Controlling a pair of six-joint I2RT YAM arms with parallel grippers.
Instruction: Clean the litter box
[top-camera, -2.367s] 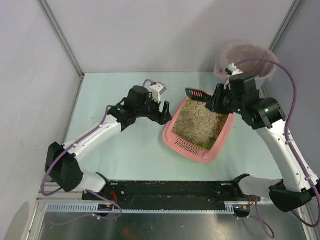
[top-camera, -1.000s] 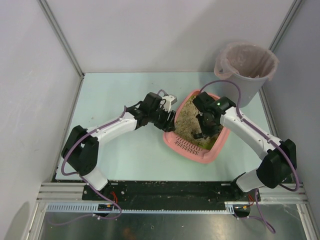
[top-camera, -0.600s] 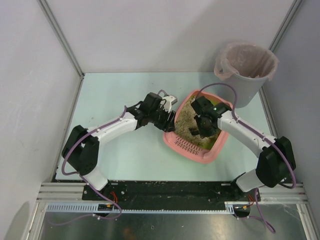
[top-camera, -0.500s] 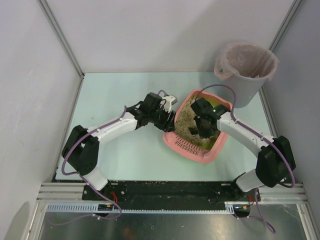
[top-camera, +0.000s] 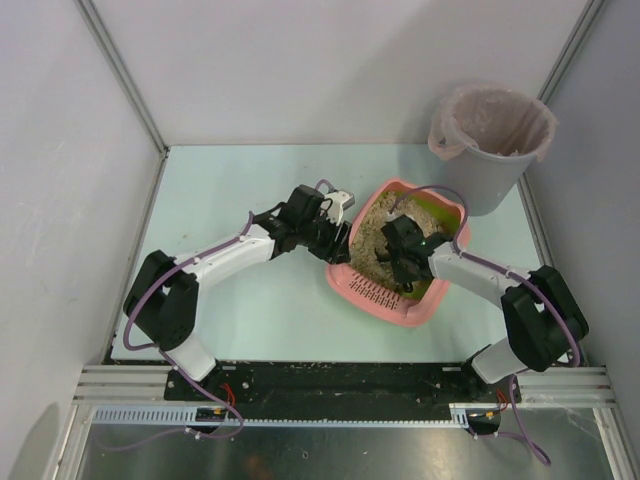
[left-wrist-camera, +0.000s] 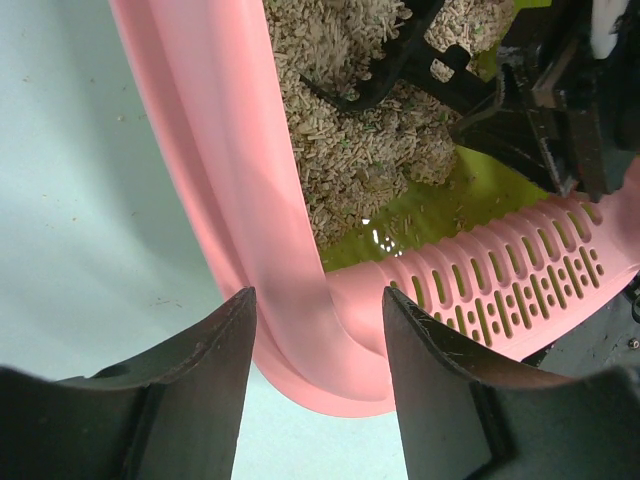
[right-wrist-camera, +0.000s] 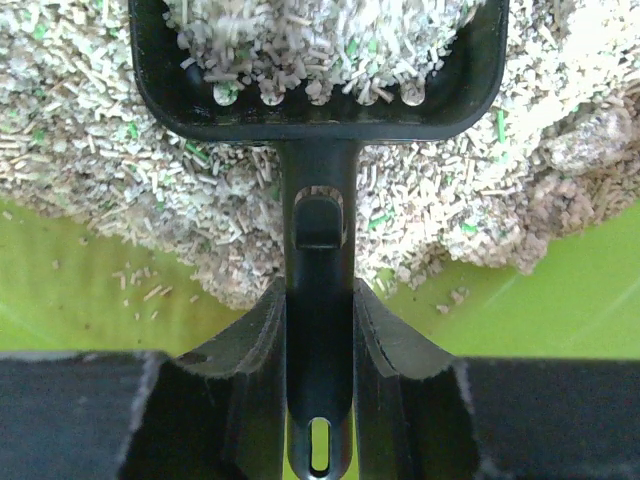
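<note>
Evidently mid-scoop: right gripper (right-wrist-camera: 318, 300) clamped on the loaded scoop (right-wrist-camera: 318, 128) inside the litter box (top-camera: 375, 291), right of table (top-camera: 230, 190) centre — left gripper (left-wrist-camera: 318, 315) pinching its rim. Next calls for a level lift toward the bucket (top-camera: 490, 150).

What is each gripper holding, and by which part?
Right gripper: scoop, by its handle. Left gripper: apparently litter box, by its side wall.
</note>
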